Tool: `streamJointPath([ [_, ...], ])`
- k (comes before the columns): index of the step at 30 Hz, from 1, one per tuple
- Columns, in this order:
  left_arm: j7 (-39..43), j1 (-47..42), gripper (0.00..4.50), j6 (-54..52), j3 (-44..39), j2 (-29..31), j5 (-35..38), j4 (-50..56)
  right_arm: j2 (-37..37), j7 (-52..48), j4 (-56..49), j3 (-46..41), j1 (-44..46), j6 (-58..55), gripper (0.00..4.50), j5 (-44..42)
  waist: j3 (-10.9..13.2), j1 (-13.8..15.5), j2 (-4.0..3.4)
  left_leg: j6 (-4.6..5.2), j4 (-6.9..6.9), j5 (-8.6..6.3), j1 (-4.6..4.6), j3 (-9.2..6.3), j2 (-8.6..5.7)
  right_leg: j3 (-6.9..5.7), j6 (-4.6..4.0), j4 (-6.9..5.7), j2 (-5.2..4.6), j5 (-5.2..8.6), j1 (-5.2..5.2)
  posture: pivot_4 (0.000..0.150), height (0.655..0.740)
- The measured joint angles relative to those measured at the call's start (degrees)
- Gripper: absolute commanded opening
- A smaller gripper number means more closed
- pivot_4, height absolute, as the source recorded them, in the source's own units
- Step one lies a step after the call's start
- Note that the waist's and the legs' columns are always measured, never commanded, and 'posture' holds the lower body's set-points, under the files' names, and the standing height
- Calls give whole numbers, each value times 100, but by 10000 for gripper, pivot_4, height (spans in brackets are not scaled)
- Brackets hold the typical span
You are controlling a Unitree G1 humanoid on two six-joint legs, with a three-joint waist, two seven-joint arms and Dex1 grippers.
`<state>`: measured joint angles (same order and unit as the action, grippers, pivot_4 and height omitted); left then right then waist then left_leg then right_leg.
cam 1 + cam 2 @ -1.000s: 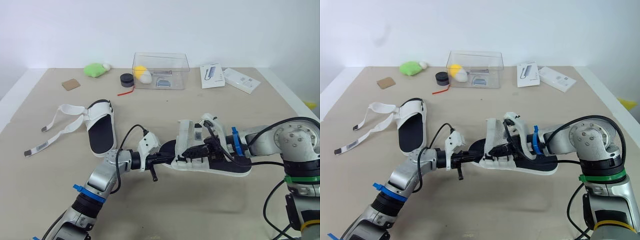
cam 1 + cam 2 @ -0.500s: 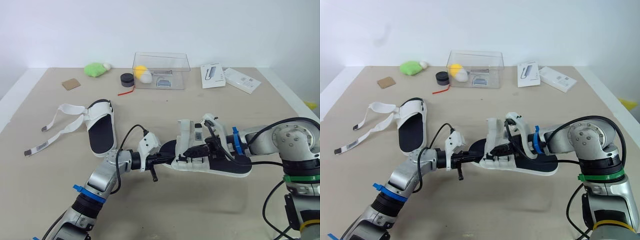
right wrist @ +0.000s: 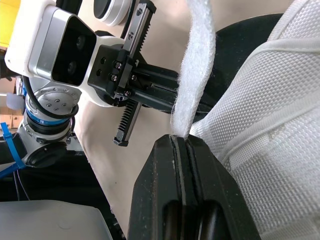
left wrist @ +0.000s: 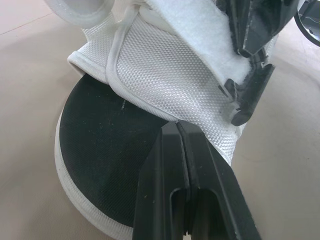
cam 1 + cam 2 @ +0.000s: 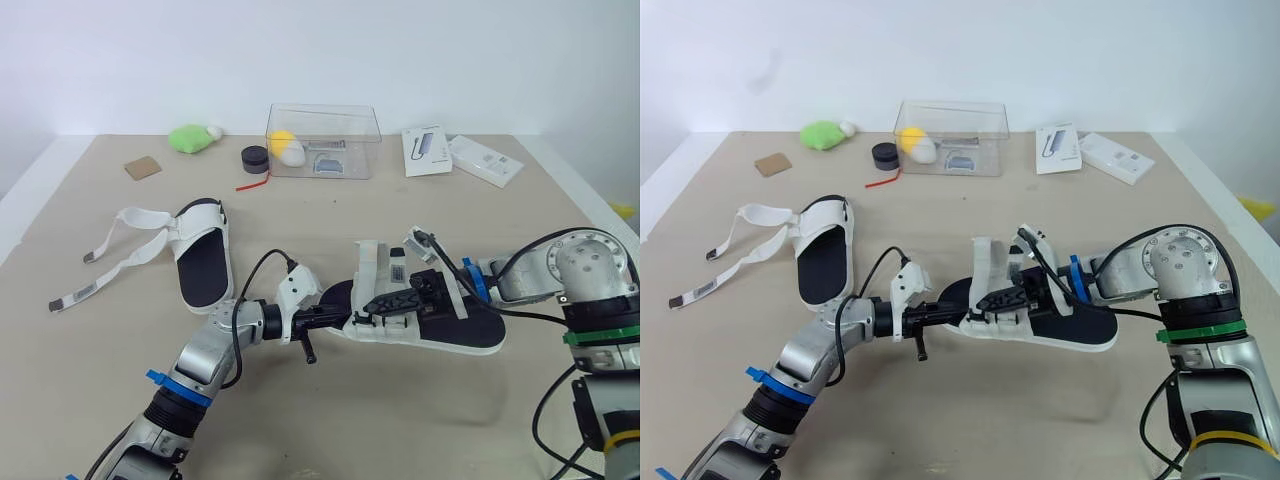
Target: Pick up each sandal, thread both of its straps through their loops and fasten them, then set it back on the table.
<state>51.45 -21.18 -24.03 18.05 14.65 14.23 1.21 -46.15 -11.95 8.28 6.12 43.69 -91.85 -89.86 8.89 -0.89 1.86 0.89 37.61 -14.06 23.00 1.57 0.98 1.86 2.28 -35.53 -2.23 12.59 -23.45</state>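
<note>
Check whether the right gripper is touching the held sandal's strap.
Touching. The right wrist view shows the right gripper shut on the white strap of the held sandal, the strap rising from between its fingers.

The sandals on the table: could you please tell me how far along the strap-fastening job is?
Done: nothing finished that I can see. In hand: the left gripper is shut on one end of the held sandal, and the right gripper is shut on its white strap, not yet fastened. Left: the other sandal lies on the table with both straps loose.
</note>
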Motion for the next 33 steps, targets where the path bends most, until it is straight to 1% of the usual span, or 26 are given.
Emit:
streamJointPath([
  [5, 0, 0, 0, 0, 0, -3, 0, -1, -12, 188, -104, 9, -5, 16, 1091, -31, 0, 0, 0, 0, 0, 0, 1, -2, 0, -3, 1, 0, 0, 1, 0, 1500, 7400],
  [10, -1, 0, 0, 0, 1, -8, 0, -4, -26, 169, -497, 7, -26, 48, 1091, 277, -1, 0, -1, 0, 0, 0, 1, -4, 0, -5, 5, 2, -1, 2, 1, 1500, 7400],
  [17, -4, 0, 0, 1, 2, -14, 0, -6, -53, -309, -967, 22, -50, 66, 1091, 847, -2, 2, -2, 0, 0, 0, 2, -6, 0, -8, 4, 2, -2, 2, 1, 1500, 7400],
  [28, -63, -3, 0, 39, 33, -37, 0, -5, -216, -1082, -1475, 128, -115, 86, 1091, 1432, -2, 12, -3, 6, 0, -4, 7, -13, -7, -15, -4, 3, -9, 3, 0, 1500, 7400],
  [33, -94, -12, 0, 43, 69, -42, 0, -8, -218, -1496, -1735, 126, -154, 125, 1091, 1909, -2, 31, -3, 7, 0, -4, 8, -16, -11, -17, -3, 3, -13, 3, 1, 1500, 7400],
])
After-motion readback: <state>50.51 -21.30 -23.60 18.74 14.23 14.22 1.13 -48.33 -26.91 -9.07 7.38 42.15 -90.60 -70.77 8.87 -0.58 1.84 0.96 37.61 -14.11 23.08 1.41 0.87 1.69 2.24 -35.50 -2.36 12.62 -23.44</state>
